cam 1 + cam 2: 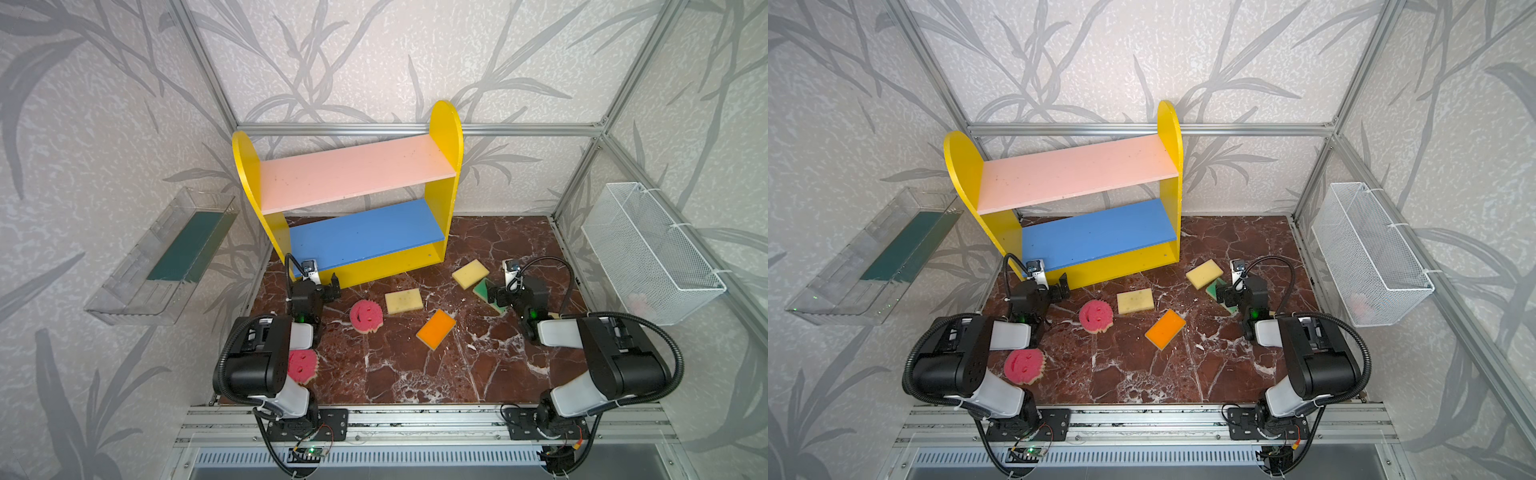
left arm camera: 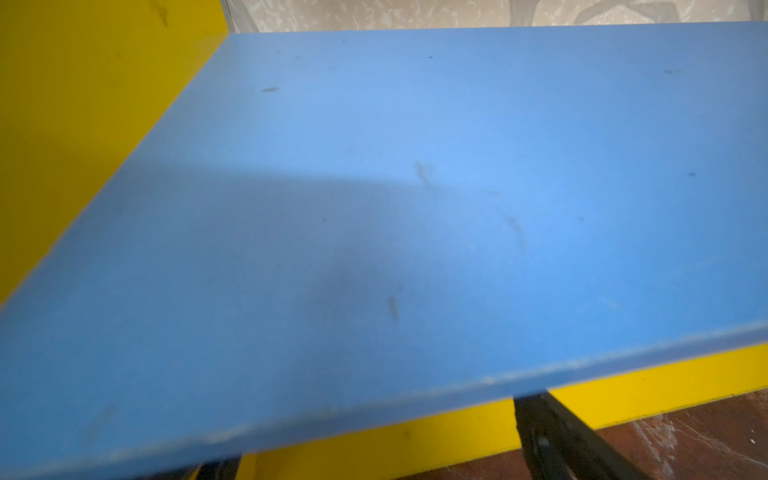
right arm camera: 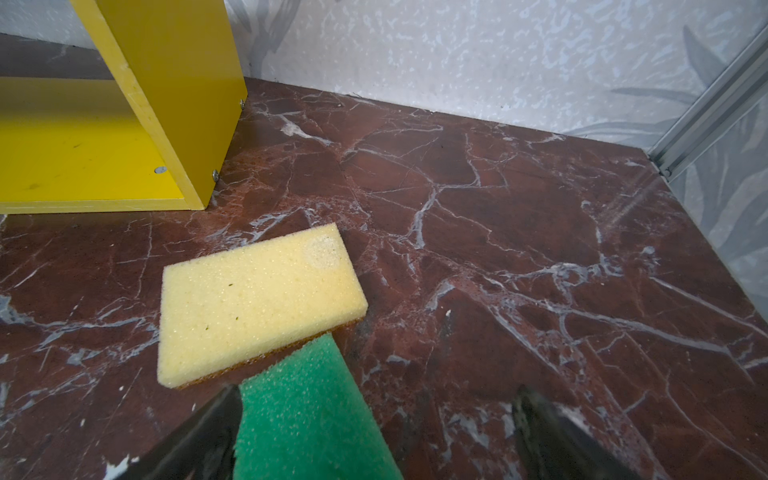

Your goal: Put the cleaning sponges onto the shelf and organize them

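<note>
Both top views show the shelf (image 1: 353,195) standing at the back of the dark red marble table (image 1: 478,365). It has yellow sides with round tops, a pink top board, a blue middle board (image 2: 415,208) and a yellow bottom. All its boards are bare. The sponges lie on the table in front of it. One round pink smiley sponge (image 1: 365,316) sits near the middle, and another pink smiley sponge (image 1: 1023,365) peeks out from under the left arm. A pale yellow sponge (image 1: 403,301) lies flat beside an orange-topped sponge (image 1: 436,329). A second pale yellow sponge (image 3: 257,303) lies near the shelf's right corner, touching a green-topped sponge (image 3: 307,415). The right gripper (image 3: 374,436) hangs over the green one with its jaws wide and nothing held. The left gripper (image 2: 374,461) sits at the front edge of the blue board, jaws wide too, holding nothing.
</note>
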Controlling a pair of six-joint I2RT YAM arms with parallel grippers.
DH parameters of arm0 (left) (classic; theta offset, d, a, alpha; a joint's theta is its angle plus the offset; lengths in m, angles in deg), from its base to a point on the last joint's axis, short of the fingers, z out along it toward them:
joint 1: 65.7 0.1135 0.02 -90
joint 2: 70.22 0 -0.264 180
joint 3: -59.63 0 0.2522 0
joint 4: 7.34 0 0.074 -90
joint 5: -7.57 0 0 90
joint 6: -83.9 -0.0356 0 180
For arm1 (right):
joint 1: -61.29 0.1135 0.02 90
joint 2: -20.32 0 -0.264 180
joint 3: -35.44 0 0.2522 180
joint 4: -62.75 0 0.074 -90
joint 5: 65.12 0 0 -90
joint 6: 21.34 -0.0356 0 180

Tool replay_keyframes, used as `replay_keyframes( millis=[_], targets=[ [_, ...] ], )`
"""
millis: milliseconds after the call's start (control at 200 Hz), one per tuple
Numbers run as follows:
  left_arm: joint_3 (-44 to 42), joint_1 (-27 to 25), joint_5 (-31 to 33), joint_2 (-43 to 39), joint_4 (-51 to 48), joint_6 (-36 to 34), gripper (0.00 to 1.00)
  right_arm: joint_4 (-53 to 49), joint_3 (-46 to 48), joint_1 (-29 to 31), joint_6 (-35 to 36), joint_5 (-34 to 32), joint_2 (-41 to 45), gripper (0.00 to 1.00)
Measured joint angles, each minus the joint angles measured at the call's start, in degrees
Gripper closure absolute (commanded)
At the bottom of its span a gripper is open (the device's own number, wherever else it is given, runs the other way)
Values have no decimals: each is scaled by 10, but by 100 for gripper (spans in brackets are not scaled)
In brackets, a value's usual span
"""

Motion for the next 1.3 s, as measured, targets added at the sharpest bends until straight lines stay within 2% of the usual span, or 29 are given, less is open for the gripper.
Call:
replay_keyframes(
  millis=[450,665,810,1124,1299],
  targets=[
    [0,0,0,-6,-12,-1,1,1,3,-1,-1,0,6,1],
    [0,-7,2,-72,-58,-9,1,-57,5,-1,-16,-26,88,1],
    [-1,-30,10,-125,-123,-28,1,-134,-14,-1,-44,-56,128,1],
    [6,-94,-1,-300,-303,-75,1,-262,-19,-1,-117,-100,247,1],
    [50,-130,1,-360,-412,-80,2,-351,-31,-1,-176,-101,325,1]
  ],
)
